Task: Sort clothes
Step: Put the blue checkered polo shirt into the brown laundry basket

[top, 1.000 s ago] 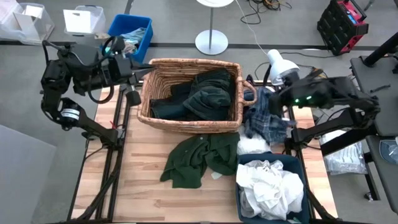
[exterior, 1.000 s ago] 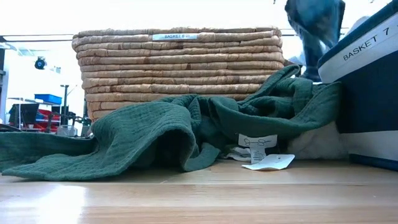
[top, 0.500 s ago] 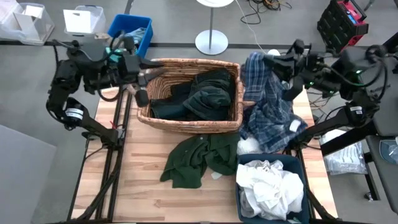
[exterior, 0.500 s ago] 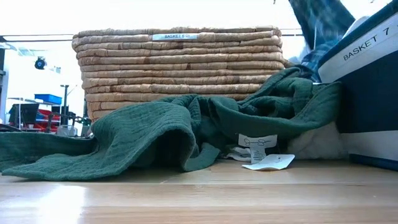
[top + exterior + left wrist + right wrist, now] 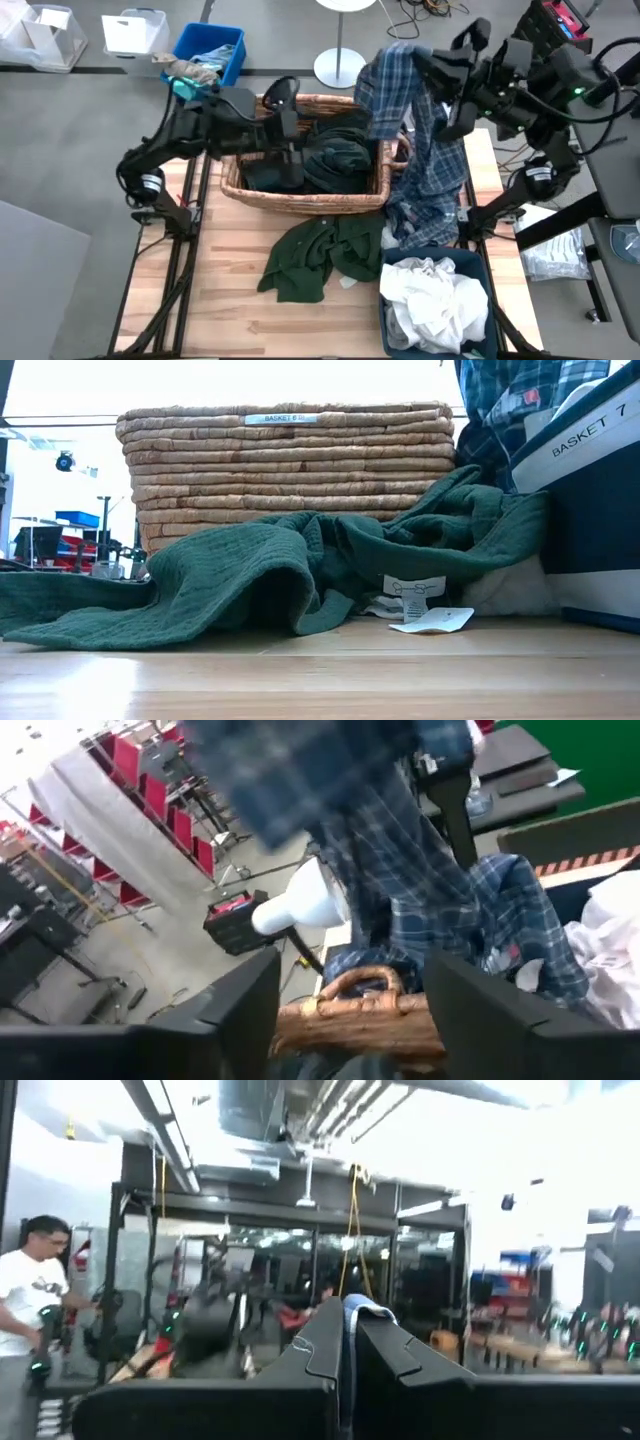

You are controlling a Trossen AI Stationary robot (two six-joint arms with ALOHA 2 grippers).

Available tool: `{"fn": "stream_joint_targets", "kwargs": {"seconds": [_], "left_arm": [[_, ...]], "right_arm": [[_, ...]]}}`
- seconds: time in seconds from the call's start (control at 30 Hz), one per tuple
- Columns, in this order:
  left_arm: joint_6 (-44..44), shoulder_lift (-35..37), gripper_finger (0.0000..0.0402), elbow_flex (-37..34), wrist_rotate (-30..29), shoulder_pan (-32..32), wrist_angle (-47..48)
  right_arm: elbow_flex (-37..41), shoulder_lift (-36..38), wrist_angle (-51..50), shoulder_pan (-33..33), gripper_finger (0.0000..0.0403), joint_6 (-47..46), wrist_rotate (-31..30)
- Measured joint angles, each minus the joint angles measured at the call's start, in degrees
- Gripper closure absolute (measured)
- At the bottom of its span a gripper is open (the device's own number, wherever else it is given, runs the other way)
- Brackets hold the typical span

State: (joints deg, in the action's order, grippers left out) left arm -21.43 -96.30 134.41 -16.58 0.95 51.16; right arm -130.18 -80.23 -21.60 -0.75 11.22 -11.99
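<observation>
**Observer:** What is the right gripper doing?

**Operator:** I see my right gripper (image 5: 415, 58) raised above the far right corner of the wicker basket (image 5: 262, 190), its fingers (image 5: 330, 1342) pinched together on the navy plaid shirt (image 5: 425, 150). The shirt hangs from it in a long drape, down past the basket's handle (image 5: 362, 982) to the table (image 5: 230, 310) beside the blue bin (image 5: 389, 312).

**Observer:** And the left one?

**Operator:** My left gripper (image 5: 290, 120) is over the wicker basket, above the dark clothes (image 5: 335, 150) piled inside. Its fingers (image 5: 225, 1005) stand apart with nothing between them.

**Observer:** Where are the other clothes?

**Operator:** A dark green garment (image 5: 250, 575) lies crumpled on the table, just in front of the basket and against the blue bin, a tag (image 5: 432, 621) lying at its edge. White clothes (image 5: 435, 295) fill the blue bin. Off the table, a small blue crate (image 5: 225, 50) holds rags. In the right wrist view, a person (image 5: 30, 1315) stands in the room beyond.
</observation>
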Motion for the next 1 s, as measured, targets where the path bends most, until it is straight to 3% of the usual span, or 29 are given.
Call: {"fn": "stream_joint_targets", "kwargs": {"seconds": [0.17,0.37,0.57,0.73,0.83,0.93,1.0], "left_arm": [[2.82,-2.46,0.0151,0.08,5.03,0.32,-5.82],[3.13,-8.77,0.0145,0.02,5.18,0.40,-14.91],[4.71,-14.51,0.0144,0.02,5.67,1.10,-25.76],[10.74,-17.93,0.0144,0.02,18.11,2.46,-30.95],[14.01,-19.19,0.0144,0.02,22.62,2.69,-34.04],[15.90,-20.60,0.0144,0.02,33.75,3.13,-36.16],[17.91,-21.57,0.0144,0.02,36.53,3.11,-38.56]], "right_arm": [[-4.22,-3.23,7.95,0.00,0.0394,2.64,0.64],[-4.58,-5.02,17.08,0.00,0.0394,2.89,4.54],[-4.77,-5.88,18.83,0.00,0.0394,1.71,4.59],[-4.84,-5.68,19.13,0.00,0.0394,-0.07,4.73],[-4.84,-5.54,18.96,0.00,0.0394,-0.80,4.75],[-4.84,-5.38,18.97,0.00,0.0394,-0.80,4.75],[-4.84,-5.38,19.03,0.00,0.0394,-0.78,4.74]]}}
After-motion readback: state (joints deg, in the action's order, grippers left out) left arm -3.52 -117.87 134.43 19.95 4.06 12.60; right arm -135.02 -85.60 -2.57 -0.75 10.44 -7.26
